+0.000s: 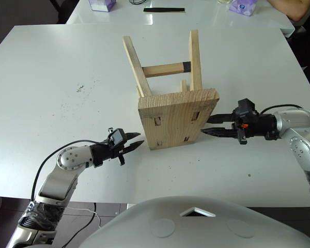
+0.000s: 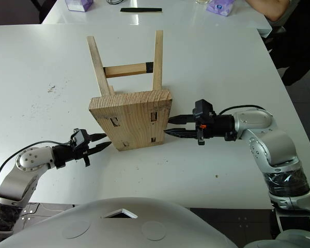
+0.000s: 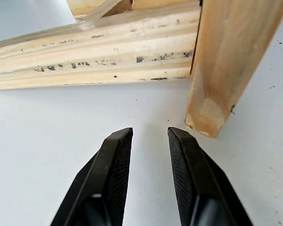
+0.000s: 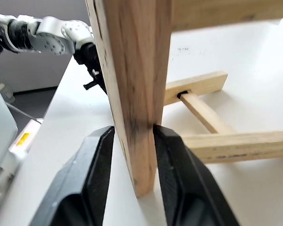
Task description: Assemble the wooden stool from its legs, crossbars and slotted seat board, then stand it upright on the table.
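My right claw [image 1: 205,126] pinches the seat board [image 1: 175,121] by its edge, left claw [image 1: 140,139] spread beside it — the stool [image 1: 165,69], on its side on the worktop [image 1: 51,77], may twist loose when tipped.

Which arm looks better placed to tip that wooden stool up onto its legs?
Probably the right. The right gripper is shut on the seat board's edge, fingers either side; the left gripper hangs open beside the board, gripping nothing.
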Tool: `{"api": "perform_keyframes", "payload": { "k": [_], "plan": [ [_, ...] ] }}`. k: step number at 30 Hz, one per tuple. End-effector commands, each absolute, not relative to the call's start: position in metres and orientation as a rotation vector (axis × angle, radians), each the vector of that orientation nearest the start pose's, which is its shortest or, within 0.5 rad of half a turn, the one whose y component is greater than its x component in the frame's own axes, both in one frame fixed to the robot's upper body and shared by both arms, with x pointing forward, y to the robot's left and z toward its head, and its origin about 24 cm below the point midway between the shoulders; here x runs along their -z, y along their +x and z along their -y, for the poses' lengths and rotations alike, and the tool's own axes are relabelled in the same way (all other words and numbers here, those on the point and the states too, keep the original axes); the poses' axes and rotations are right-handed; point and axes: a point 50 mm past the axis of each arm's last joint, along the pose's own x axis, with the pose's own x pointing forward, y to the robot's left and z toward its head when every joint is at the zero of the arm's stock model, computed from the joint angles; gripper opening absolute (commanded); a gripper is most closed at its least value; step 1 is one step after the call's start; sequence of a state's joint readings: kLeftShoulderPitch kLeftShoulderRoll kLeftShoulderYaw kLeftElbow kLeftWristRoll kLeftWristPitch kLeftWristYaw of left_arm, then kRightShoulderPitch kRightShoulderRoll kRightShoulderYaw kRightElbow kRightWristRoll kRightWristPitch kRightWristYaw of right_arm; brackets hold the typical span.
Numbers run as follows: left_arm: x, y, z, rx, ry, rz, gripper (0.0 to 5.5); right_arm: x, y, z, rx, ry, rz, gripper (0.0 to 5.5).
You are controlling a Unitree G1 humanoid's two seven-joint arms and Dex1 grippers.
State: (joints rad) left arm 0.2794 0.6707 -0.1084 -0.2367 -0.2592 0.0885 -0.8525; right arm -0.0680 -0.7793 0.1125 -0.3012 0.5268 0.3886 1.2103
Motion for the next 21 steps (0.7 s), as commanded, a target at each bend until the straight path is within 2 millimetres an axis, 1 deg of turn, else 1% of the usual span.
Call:
{"api": "perform_keyframes", "payload": {
  "k": [1,6,8,11,15,18,21],
  "plan": [
    [-0.041,0.179,-0.202,0.996,0.278,-0.346,1.39,-0.096,0.212,0.173,-1.462,-0.234,-0.326,1.51],
    [-0.041,0.183,-0.203,1.000,0.292,-0.341,1.39,-0.094,0.214,0.164,-1.483,-0.206,-0.307,1.51],
    [-0.041,0.185,-0.203,1.000,0.295,-0.339,1.38,-0.096,0.215,0.160,-1.487,-0.183,-0.290,1.30],
    [-0.041,0.187,-0.203,1.006,0.298,-0.338,1.38,-0.100,0.217,0.154,-1.488,-0.144,-0.262,1.28],
    [-0.041,0.189,-0.205,1.002,0.308,-0.340,1.38,-0.103,0.221,0.155,-1.459,-0.124,-0.260,1.28],
    [-0.040,0.190,-0.207,0.997,0.313,-0.342,1.38,-0.103,0.223,0.156,-1.431,-0.129,-0.276,1.71],
    [-0.039,0.191,-0.209,0.993,0.321,-0.345,1.38,-0.104,0.220,0.154,-1.453,-0.119,-0.283,2.17]
  ]
}}
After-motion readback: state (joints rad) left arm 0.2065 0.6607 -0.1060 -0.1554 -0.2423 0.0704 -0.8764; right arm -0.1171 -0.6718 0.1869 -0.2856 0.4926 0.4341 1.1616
